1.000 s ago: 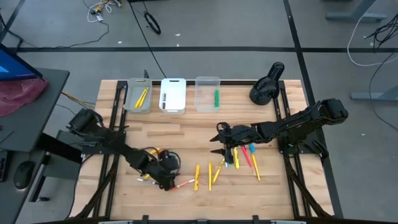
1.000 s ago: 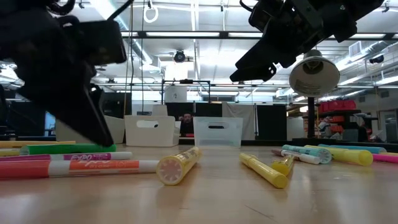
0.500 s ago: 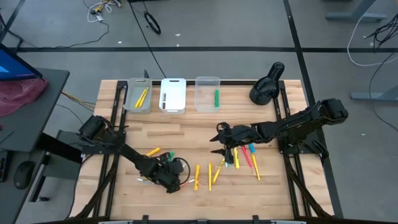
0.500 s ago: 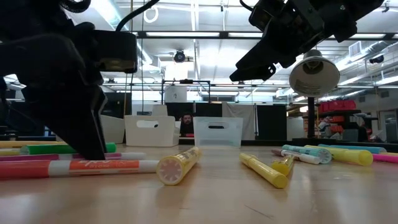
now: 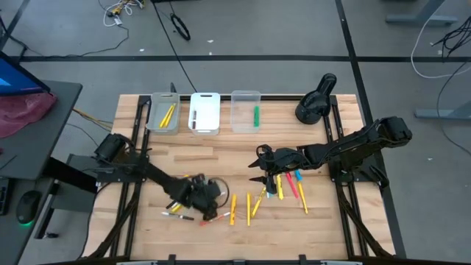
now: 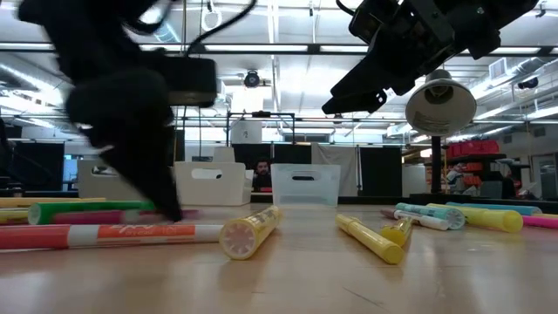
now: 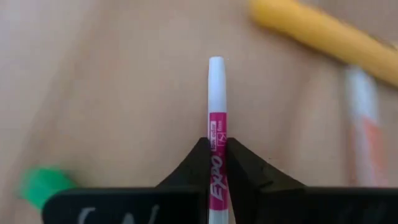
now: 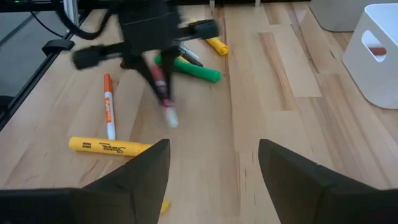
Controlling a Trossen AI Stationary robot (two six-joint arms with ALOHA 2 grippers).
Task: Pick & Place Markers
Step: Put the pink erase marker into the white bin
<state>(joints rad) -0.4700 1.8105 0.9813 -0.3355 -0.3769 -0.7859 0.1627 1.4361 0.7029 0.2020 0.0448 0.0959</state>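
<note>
Wooden slats form the table [image 5: 221,154], with three bins along its far edge. The left arm is stretched low across the near side, and the left gripper [image 7: 216,149] is seen clamped on a slim white marker with a pink band [image 7: 216,112], which projects forward between the fingers. An orange marker [image 8: 108,106] and a yellow marker [image 8: 109,147] lie close beside this gripper. The right gripper [image 5: 259,168] is held wide above scattered markers.

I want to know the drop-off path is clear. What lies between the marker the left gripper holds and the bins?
A green marker and a yellow one, then bare wood, separate the left gripper, shut on the pink marker, from the bins.
</note>
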